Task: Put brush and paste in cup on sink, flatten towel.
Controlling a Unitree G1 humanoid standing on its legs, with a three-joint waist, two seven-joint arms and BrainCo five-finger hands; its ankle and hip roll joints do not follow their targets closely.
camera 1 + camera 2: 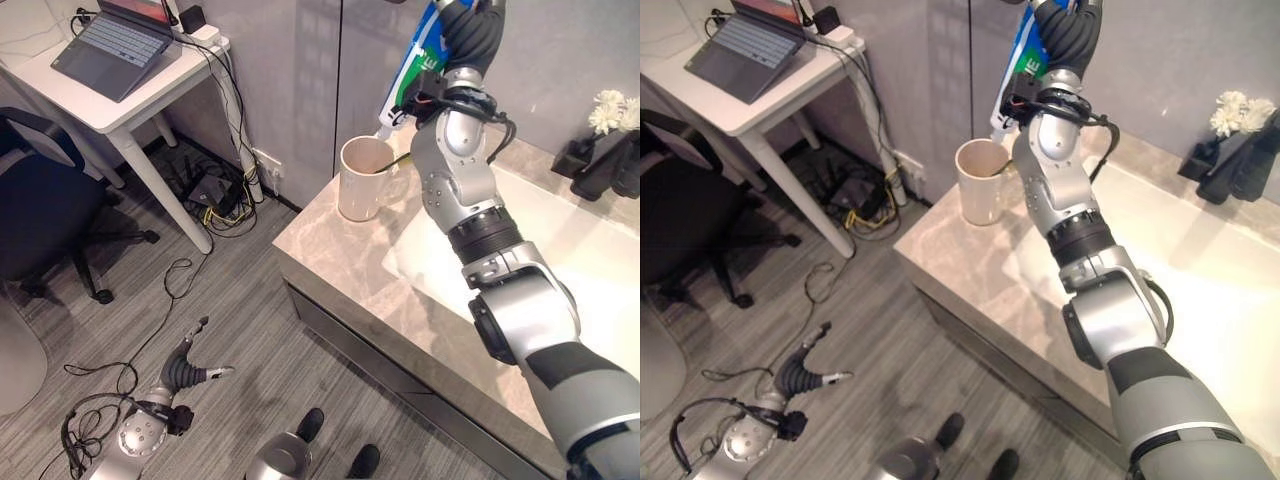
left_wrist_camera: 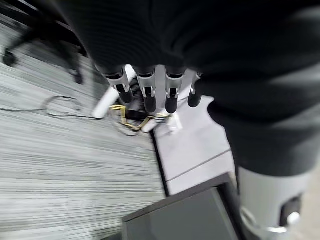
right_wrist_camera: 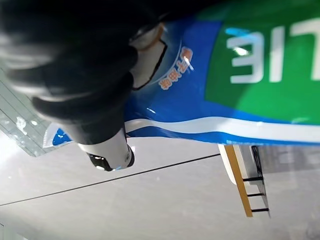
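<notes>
Right robot hand [image 1: 465, 30] raised above cup [image 1: 362, 178], fingers curled round paste [image 1: 412, 70], tube hanging tilted, cap end down, close over the cup's far rim. Cup upright on table [image 1: 330, 250] near the corner, just beside sink [image 1: 560, 250]. Thin dark stick leaning inside the cup, possibly the brush, too small to tell. Towel not made out. Left robot hand [image 1: 185, 370] high over the floor, well apart from the table, fingers straight and relaxed, holding nothing. Main risks, judged from here: cap end sitting at the rim rather than over the middle of the mouth, so letting go now likely to bounce the tube off the rim onto the table or into the sink. Lowering while tilted likely to catch the rim and tip or shove the cup, and cup near the table corner, so a shove outward could send it to the floor. Long tube in a short cup, top-heavy, may topple the cup once released. Loose hold could let the tube slide out early.
</notes>
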